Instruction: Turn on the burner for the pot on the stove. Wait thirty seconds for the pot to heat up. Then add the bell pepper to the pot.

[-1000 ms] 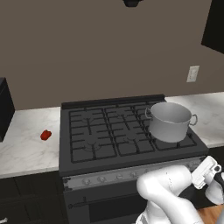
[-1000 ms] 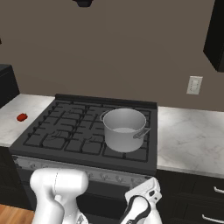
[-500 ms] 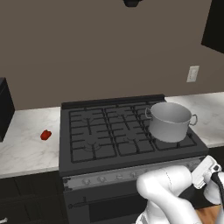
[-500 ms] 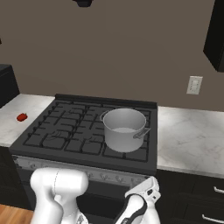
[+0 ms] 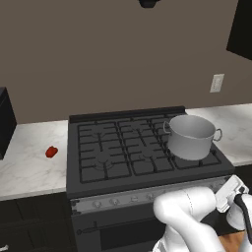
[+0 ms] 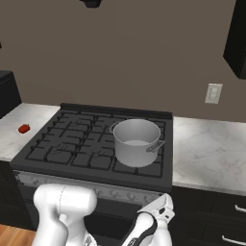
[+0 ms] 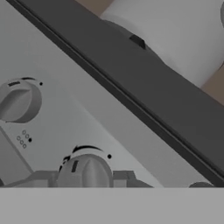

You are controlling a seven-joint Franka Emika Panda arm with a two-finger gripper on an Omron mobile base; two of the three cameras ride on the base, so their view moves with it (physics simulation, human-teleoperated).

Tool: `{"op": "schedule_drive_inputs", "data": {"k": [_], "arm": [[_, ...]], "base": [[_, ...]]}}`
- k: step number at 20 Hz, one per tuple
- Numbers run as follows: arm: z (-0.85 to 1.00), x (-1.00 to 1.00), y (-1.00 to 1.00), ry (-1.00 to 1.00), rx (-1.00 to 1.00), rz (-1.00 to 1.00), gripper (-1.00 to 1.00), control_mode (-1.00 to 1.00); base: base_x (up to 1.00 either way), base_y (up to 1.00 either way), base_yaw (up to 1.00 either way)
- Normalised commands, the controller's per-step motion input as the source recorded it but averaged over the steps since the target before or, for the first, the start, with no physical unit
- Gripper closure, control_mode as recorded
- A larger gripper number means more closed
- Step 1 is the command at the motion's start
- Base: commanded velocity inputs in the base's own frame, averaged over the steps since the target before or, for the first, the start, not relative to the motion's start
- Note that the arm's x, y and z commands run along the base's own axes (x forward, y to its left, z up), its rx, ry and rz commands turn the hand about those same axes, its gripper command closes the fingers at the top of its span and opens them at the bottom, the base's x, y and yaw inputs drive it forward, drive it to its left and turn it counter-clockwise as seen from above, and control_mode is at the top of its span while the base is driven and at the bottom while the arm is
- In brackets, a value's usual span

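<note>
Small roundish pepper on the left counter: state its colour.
Bright red; the small roundish pepper shows best in the left base view, on the white marbled counter.

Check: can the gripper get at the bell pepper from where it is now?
Probably not directly. The gripper is low at the stove's front knobs, while the bell pepper lies on the counter left of the stove.

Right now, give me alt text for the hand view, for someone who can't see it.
Close-up of the stove's grey control panel, seen at a tilt: the gripper is closed around one round grey knob at the bottom edge. A second knob sits at the left, and the dark front edge of the stovetop crosses diagonally.
</note>
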Motion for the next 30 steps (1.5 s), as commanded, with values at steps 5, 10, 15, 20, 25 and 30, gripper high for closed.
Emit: {"op": "schedule_drive_inputs", "data": {"k": [5,10,15,20,25,30], "arm": [[-0.11,-0.35,0.0,-0.55,-0.69,0.55,1.0,-1.0],[-0.19,-0.35,0.0,-0.52,-0.69,0.57,1.0,-1.0],[-0.1,-0.4,0.01,-0.45,-0.64,0.55,-1.0,-1.0],[0.11,-0.86,0.0,-0.34,-0.51,0.42,-1.0,-1.0],[0.37,-1.0,0.0,-0.25,-0.43,0.35,-1.0,-1.0],[0.48,-1.0,0.0,-0.13,-0.32,0.38,-1.0,-1.0]], "base": [[0.0,0.0,0.0],[0.0,0.0,0.0],[0.0,0.0,0.0],[0.0,0.0,0.0],[0.0,0.0,0.0],[0.0,0.0,0.0]]}}
